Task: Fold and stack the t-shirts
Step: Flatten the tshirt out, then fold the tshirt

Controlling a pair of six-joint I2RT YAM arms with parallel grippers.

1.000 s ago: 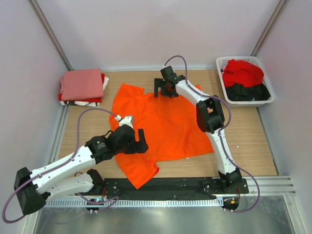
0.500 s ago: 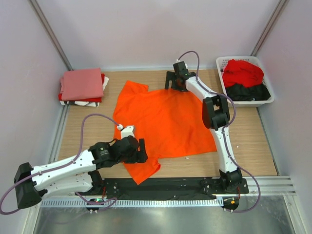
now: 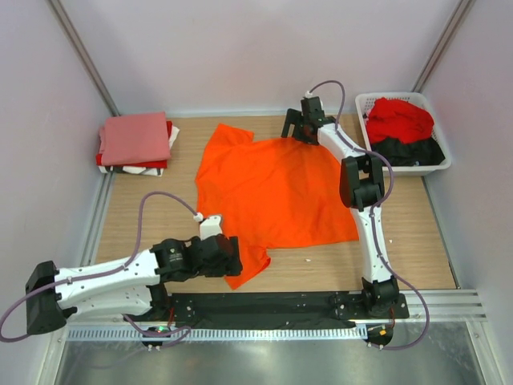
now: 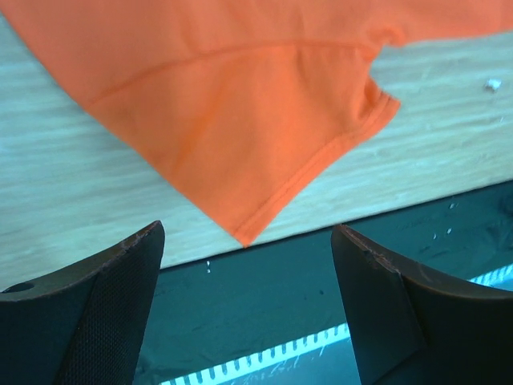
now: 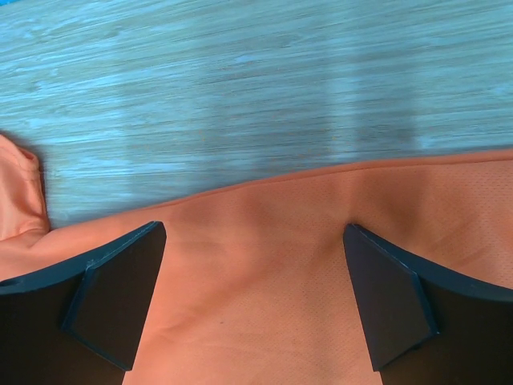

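The bright orange t-shirt (image 3: 272, 188) lies spread flat on the wooden table. My left gripper (image 3: 231, 255) is open and empty at the shirt's near-left sleeve (image 3: 250, 268). In the left wrist view the sleeve corner (image 4: 240, 104) lies just ahead of the open gripper (image 4: 248, 321), which is over the black base strip. My right gripper (image 3: 295, 128) is open at the shirt's far edge. In the right wrist view its gripper (image 5: 256, 297) straddles orange cloth (image 5: 264, 241) without pinching it. A salmon-pink shirt (image 3: 135, 138) tops a folded stack at back left.
A white slatted basket (image 3: 437, 164) at back right holds a red shirt (image 3: 398, 119) and a black shirt (image 3: 407, 151). Red and white folded shirts lie under the pink one. A black strip (image 3: 280, 305) runs along the near edge. Bare wood (image 5: 240, 80) lies beyond the shirt.
The orange shirt has slid to the right and away. My right gripper has moved right along its far edge. My left gripper has drawn back toward the near edge, off the cloth.
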